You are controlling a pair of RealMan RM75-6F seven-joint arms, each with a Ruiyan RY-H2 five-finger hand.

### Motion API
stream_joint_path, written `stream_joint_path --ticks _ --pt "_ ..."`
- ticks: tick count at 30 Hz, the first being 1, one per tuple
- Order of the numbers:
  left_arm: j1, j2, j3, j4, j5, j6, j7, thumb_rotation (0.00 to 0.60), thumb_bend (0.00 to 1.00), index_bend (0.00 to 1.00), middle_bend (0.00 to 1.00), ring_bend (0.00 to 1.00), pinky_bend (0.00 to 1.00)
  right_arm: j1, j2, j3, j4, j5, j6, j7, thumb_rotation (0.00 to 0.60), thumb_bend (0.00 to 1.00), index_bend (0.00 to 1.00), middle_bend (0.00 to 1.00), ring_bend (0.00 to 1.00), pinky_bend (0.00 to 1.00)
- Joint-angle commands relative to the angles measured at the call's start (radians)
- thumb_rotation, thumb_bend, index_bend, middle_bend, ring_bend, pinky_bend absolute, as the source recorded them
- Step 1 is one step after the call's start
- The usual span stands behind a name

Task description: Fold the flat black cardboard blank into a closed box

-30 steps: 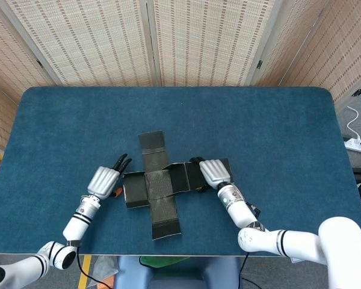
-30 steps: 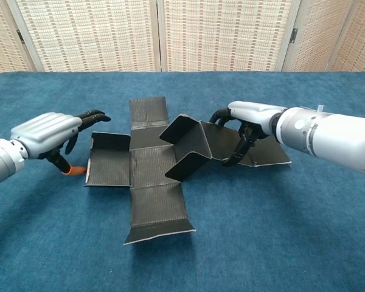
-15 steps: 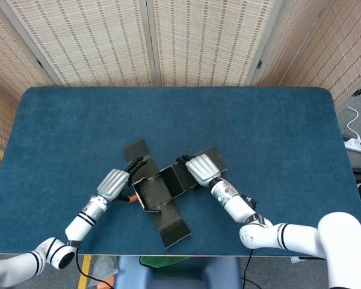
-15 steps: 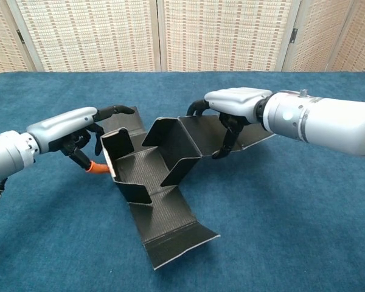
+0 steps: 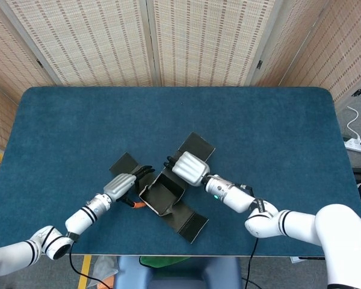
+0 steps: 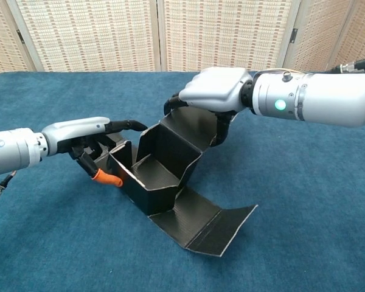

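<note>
The black cardboard blank [image 5: 162, 194] [image 6: 153, 173] stands half folded near the table's front, its walls raised into an open tray. One long flap [image 6: 208, 224] lies flat toward me, and other flaps [image 5: 196, 145] [image 5: 124, 163] spread behind. My right hand [image 5: 189, 167] [image 6: 216, 91] grips the flap beyond the raised right wall from above, fingers and thumb around its side edges. On the tray's left my left hand [image 5: 121, 185] [image 6: 88, 135] has its fingers stretched to the left wall and touching it. An orange tip [image 6: 107, 178] shows under that hand.
The blue cloth-covered table [image 5: 277, 132] [image 6: 304, 201] stretches wide on all sides of the blank. Woven screen panels [image 5: 186, 42] stand behind the far edge. A white power strip [image 5: 358, 143] lies on the floor at the right.
The blank has turned and its walls have risen further into a tray shape. My right hand moved left and up with the right wall; my left hand slid in against the left wall.
</note>
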Motion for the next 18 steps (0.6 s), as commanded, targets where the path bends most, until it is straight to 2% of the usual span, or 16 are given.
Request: stream_joint_path --ticks 1,8,14,18 --pt "-0.037 0.015 0.025 0.002 0.011 -0.058 -0.13 0.6 0.23 0.0 0.0 0.57 0.88 0.035 -0.002 -0.036 0.081 -0.139 0.048 0.075 0.6 0.22 0.46 0.44 0.76 1.0" --pt "-0.076 0.017 0.066 0.019 0.048 -0.104 -0.384 0.6 0.23 0.0 0.0 0.57 0.88 0.066 -0.055 -0.065 0.206 -0.285 0.142 0.173 0.6 0.22 0.46 0.42 0.76 1.0" --pt "-0.091 -0.002 0.101 0.064 0.082 -0.087 -0.534 0.6 0.23 0.0 0.01 0.57 0.88 0.074 -0.111 -0.063 0.273 -0.317 0.183 0.22 0.6 0.22 0.46 0.4 0.76 1.0" --pt "-0.096 -0.012 0.121 0.087 0.096 -0.072 -0.611 0.6 0.23 0.06 0.09 0.58 0.88 0.077 -0.13 -0.06 0.298 -0.323 0.192 0.23 0.6 0.22 0.44 0.34 0.76 1.0"
